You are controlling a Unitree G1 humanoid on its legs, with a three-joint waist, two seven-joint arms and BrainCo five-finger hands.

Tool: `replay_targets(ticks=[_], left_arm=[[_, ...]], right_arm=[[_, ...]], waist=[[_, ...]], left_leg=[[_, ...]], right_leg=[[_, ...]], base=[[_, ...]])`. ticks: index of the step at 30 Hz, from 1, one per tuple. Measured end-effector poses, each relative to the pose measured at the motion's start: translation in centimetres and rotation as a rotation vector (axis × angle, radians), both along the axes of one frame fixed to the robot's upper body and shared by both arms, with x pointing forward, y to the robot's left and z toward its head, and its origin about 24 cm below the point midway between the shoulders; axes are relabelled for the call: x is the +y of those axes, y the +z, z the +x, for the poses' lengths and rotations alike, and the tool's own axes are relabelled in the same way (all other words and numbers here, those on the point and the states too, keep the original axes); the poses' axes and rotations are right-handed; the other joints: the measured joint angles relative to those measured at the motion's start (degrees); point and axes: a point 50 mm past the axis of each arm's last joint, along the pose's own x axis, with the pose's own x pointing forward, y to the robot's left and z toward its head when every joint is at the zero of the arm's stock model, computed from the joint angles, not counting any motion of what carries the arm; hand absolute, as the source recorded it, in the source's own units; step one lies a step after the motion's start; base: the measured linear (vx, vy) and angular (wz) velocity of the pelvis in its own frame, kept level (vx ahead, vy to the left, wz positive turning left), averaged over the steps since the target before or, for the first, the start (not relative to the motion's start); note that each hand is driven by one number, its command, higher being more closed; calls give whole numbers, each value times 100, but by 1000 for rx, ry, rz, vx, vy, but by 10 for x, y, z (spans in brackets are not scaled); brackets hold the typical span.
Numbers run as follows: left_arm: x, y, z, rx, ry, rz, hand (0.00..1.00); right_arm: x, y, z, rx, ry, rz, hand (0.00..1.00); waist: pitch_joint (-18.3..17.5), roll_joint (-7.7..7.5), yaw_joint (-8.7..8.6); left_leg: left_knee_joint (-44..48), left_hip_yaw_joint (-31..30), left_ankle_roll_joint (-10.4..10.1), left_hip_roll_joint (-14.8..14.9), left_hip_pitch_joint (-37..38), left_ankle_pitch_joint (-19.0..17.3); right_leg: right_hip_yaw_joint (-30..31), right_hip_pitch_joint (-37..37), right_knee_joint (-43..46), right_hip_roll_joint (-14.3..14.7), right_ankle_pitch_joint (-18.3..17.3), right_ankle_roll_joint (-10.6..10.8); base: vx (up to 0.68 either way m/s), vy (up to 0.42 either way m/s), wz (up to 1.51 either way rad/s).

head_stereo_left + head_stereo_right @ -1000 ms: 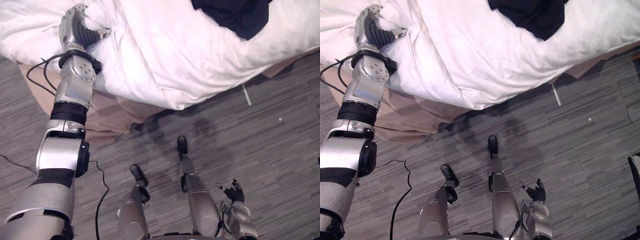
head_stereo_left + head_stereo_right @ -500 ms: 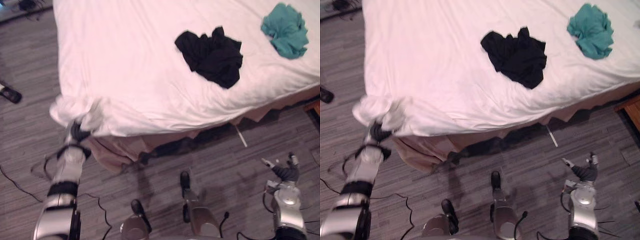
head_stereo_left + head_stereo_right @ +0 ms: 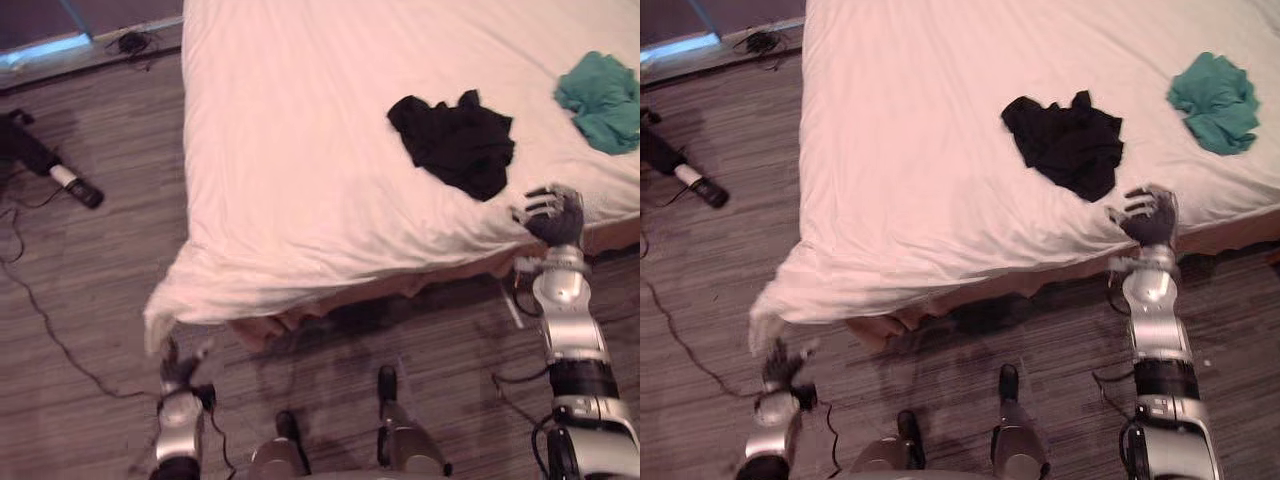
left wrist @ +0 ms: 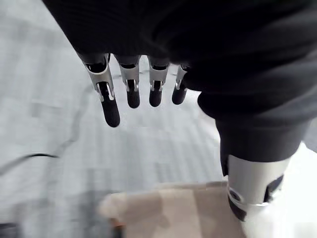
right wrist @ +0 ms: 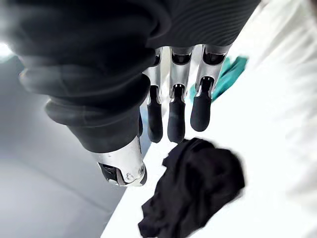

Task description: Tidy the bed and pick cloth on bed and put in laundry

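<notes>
While reaching for black cloth (image 3: 455, 140) on bed (image 3: 300, 150), grasping nothing yet.
Eye views: right hand (image 3: 550, 215) spread at bed edge, just short of cloth; left hand (image 3: 178, 372) low beside bed corner. Wrist views: both unclenched, empty; best to close on cloth's bunched middle.

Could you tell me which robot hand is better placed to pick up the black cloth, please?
Right. The right robot hand is open at the near edge of the bed, close beside the black cloth. The left robot hand, also open, is low over the floor, off the bed's corner.
</notes>
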Motion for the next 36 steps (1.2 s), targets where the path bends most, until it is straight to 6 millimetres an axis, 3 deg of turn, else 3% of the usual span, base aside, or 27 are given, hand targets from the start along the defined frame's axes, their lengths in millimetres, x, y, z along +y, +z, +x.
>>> replay_targets(ticks=[4,6,7,10,13,17,19,22,24,25,27,28,30,32,34,36], left_arm=[[-3,1,6,-14,25,-15,0],[-7,5,17,-42,3,-10,0],[-29,7,45,-64,-107,-35,0],[-30,8,49,-73,-110,-42,0],[-33,12,63,-89,-120,-39,0],[-38,26,86,-141,-139,-17,0],[-36,31,91,-158,-134,0,0],[-37,35,94,-174,-145,28,0],[-40,41,99,-200,-171,39,0],[-41,42,100,-204,-180,42,0],[-43,43,101,-210,-192,45,0],[-45,43,102,-211,-202,47,0],[-47,45,103,-216,-224,53,0],[-49,44,103,-213,-232,54,0],[-50,41,100,-201,-245,57,0],[-53,39,99,-193,-263,57,0]], right_arm=[[16,75,30,-141,43,-16,100],[22,95,35,-177,60,-11,100],[21,81,54,-69,30,76,100],[26,88,56,-92,48,105,100],[48,76,62,-92,90,147,100],[114,66,65,-98,281,158,100],[176,43,59,-22,501,151,100],[244,19,41,89,776,236,100],[276,11,24,125,929,364,100],[280,14,21,118,957,402,100],[278,26,18,57,995,470,100],[265,39,20,-15,980,524,100],[234,59,25,-149,902,601,100],[185,77,31,-296,760,667,100],[150,85,33,-372,644,692,100],[129,88,33,-410,568,698,100]], waist=[[627,14,312],[865,19,432],[1122,43,678],[1197,49,665],[1213,85,700],[1215,82,683],[1215,82,664],[1213,81,683],[1205,71,704],[1205,71,710],[1191,46,706],[1188,39,693],[1188,39,672],[1188,39,607],[1189,42,530],[1190,51,499]], left_leg=[[209,-426,-12,-6,-668,125],[227,-620,-10,-6,-943,225],[234,-921,13,-46,-1593,411],[304,-932,24,-68,-1673,403],[428,-970,47,-67,-1762,356],[420,-952,45,-25,-1685,358],[353,-918,22,35,-1481,372],[165,-924,-59,107,-1216,427],[-12,-935,-103,134,-1084,497],[-71,-938,-129,133,-1048,542],[-124,-940,-103,121,-995,600],[-187,-935,-97,96,-934,637],[-209,-933,-79,50,-905,653],[-225,-865,-66,-9,-905,661],[-228,-760,-62,-60,-967,661],[-204,-679,-61,-83,-1083,659]], right_leg=[[-330,-312,1,-65,107,-38],[-474,-462,1,-74,135,-24],[-718,-924,3,-113,190,14],[-688,-968,3,-140,241,87],[-684,-989,3,-147,240,92],[-664,-943,1,-119,218,110],[-663,-799,0,-66,174,44],[-693,-613,-1,5,74,-92],[-733,-528,-2,45,50,-125],[-755,-508,-2,44,48,-130],[-797,-467,-2,44,65,-150],[-817,-433,-1,42,97,-189],[-800,-417,-1,10,122,-196],[-692,-465,-1,-48,161,-161],[-589,-611,0,-88,216,-116],[-489,-788,1,-110,242,-88]], base=[[-91,11,50],[-113,44,68],[-94,104,75],[0,79,18],[8,54,-1],[-27,11,-7],[-21,0,-13],[-3,-31,0],[11,-19,12],[15,1,13],[6,11,8],[0,24,6],[-3,39,3],[-4,62,-11],[-6,50,-26],[-18,30,-27]])
